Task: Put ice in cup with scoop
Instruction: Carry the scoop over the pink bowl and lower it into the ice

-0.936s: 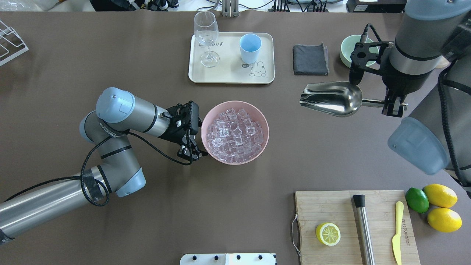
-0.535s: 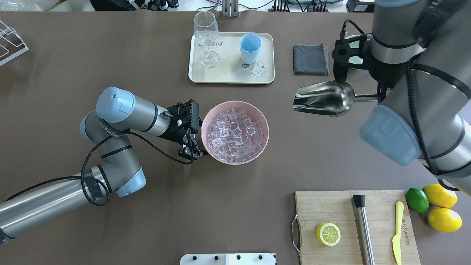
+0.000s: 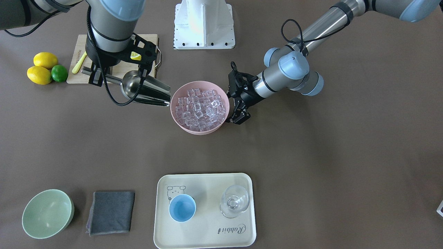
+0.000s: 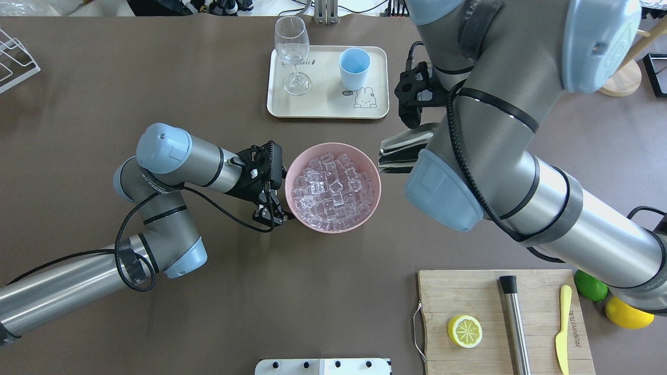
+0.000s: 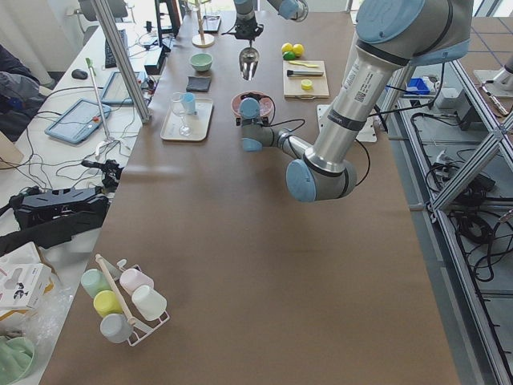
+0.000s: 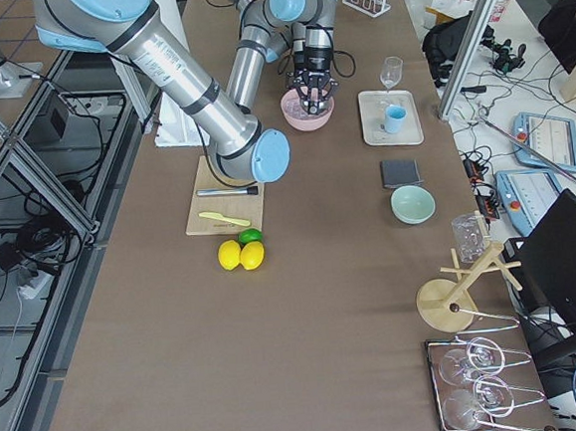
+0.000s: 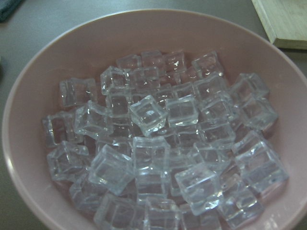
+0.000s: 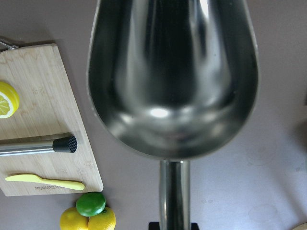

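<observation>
The ice [image 4: 333, 192] fills a pink bowl [image 4: 333, 145] at mid-table; it also shows in the left wrist view [image 7: 163, 143]. The light-blue cup [image 4: 354, 67] stands empty on the cream tray [image 4: 323, 107]. My right gripper [image 3: 94, 74] is shut on the rod handle of the steel scoop [image 3: 145, 90]. The scoop is empty [image 8: 172, 72] and held above the table, its mouth just beside the bowl's rim [image 3: 171, 103]. My right arm hides most of the scoop [image 4: 398, 148] in the overhead view. My left gripper [image 4: 272, 216] is at the bowl's opposite rim and is open.
A wine glass [image 4: 293, 52] stands on the tray beside the cup. A grey cloth [image 3: 110, 211] and a pale-green bowl [image 3: 46, 213] lie near the tray. A cutting board [image 4: 469, 291] holds a lemon half, a steel cylinder [image 4: 515, 323] and a yellow knife; lemons and a lime [image 3: 59, 73] lie beside it.
My right arm has swung the scoop leftward across the table, from near the green bowl to the pink bowl's rim. The left arm and the bowl have not moved.
</observation>
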Robot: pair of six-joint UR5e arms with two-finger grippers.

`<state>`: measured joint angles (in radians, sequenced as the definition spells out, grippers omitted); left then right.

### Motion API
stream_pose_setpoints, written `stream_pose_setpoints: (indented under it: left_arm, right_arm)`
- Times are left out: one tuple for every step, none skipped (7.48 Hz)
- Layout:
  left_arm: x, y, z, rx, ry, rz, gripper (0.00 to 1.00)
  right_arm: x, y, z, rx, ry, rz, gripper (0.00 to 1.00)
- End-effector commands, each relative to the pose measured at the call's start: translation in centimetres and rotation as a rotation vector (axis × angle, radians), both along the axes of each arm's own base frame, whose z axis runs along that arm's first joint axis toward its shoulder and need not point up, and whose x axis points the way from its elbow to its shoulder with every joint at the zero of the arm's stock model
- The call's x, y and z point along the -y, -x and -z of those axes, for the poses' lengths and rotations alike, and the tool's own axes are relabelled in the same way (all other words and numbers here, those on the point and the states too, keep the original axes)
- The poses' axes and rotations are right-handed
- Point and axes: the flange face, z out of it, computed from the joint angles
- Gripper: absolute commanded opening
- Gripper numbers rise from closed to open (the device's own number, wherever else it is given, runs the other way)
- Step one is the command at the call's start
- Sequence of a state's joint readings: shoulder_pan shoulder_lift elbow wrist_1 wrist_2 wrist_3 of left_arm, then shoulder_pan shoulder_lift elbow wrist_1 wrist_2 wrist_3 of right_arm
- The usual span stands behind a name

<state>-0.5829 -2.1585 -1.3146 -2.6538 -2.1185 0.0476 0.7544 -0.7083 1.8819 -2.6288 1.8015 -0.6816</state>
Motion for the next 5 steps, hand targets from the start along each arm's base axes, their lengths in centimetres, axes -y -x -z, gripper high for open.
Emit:
stream_pose_setpoints:
  left_arm:
    - [0.0, 0.0, 0.1, -0.001, -0.001, 0.000, 0.98]
    - [0.1, 0.1, 0.1, -0.002, -0.001, 0.002, 0.98]
    - [-0.1, 0.2, -0.1, -0.009, -0.006, 0.000, 0.98]
    - [-0.1, 0.4, -0.2, -0.016, -0.011, 0.002, 0.98]
    - [-0.3, 0.4, -0.2, -0.022, -0.014, 0.000, 0.98]
  right_arm:
    - [-1.7, 3.9, 0.3, -0.076, -0.020, 0.057, 0.00]
    - [-1.3, 5.1, -0.2, -0.102, -0.001, 0.057, 0.00]
    - [-1.2, 5.4, -0.6, -0.116, 0.005, 0.048, 0.00]
    - [-1.2, 6.5, -0.8, -0.135, 0.024, 0.016, 0.00]
    - [-0.8, 8.0, -0.2, -0.151, 0.039, 0.006, 0.00]
